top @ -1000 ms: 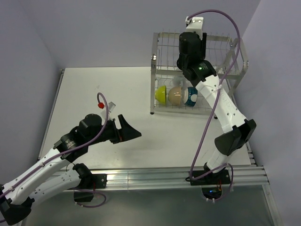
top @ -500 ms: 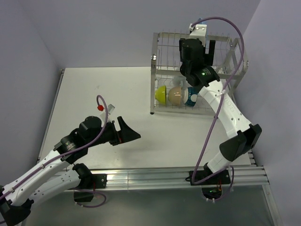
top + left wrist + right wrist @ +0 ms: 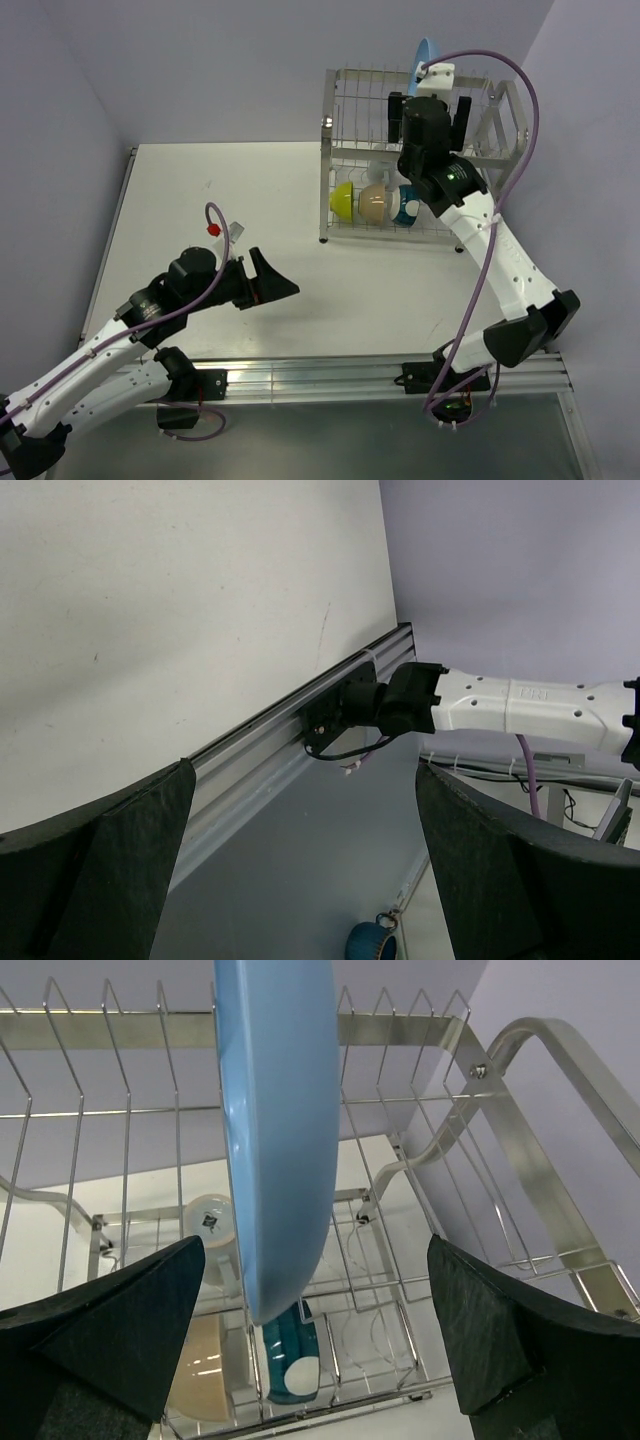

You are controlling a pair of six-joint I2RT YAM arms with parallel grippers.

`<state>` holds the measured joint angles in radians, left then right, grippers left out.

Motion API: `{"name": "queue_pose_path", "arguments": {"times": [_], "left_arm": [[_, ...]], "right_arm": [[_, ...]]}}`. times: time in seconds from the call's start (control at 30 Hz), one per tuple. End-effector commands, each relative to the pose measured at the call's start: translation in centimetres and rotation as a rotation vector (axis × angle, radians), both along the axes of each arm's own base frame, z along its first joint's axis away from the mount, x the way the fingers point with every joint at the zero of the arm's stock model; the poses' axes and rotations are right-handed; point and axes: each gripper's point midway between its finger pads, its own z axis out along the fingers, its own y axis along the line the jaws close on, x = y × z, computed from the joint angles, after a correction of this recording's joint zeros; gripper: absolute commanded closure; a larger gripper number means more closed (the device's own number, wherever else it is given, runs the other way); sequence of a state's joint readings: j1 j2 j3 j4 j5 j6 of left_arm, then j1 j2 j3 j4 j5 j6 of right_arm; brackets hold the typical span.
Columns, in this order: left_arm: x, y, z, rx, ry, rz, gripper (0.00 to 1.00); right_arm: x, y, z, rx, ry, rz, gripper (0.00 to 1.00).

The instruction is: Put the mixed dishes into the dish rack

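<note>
Above the two-tier silver wire dish rack [image 3: 326,180], the right gripper [image 3: 428,106] is straddling the large round blue plate [image 3: 275,1130], its fingers spread wide.
Well left of the rack, the left gripper [image 3: 278,272] is hanging open over the white table [image 3: 230,180]. The plate is standing on edge in the rack's upper slots, with two coloured bowls [image 3: 374,203] and a blue-and-white mug sitting below it. Release looks done, so the next move is calling for a straight retreat from the rack. Lilac walls [image 3: 220,70] are rising behind the rack.

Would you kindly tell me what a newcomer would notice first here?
A big blue plate stands on edge in the top shelf of the wire rack, just ahead of the wide-open right gripper. Below it, a green bowl and a cream bowl sit on the lower shelf.
</note>
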<state>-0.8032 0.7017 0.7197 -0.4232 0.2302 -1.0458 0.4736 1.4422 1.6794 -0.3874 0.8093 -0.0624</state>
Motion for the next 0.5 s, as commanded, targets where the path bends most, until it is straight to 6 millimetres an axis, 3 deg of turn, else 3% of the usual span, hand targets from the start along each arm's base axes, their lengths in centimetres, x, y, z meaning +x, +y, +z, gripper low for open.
{"name": "queue_pose_path", "arguments": {"times": [0.0, 0.23, 0.47], "left_arm": [[0.2, -0.2, 0.6, -0.036, -0.017, 0.010, 0.01], [0.5, -0.1, 0.2, -0.019, -0.010, 0.027, 0.01], [1.7, 0.2, 0.9, 0.034, -0.049, 0.065, 0.01]], "right_arm": [[-2.2, -0.4, 1.4, 0.064, -0.055, 0.026, 0.00], [-5.1, -1.2, 0.9, 0.115, -0.050, 0.020, 0.00], [-9.0, -0.1, -0.2, 0.160, -0.030, 0.097, 0.00]]}}
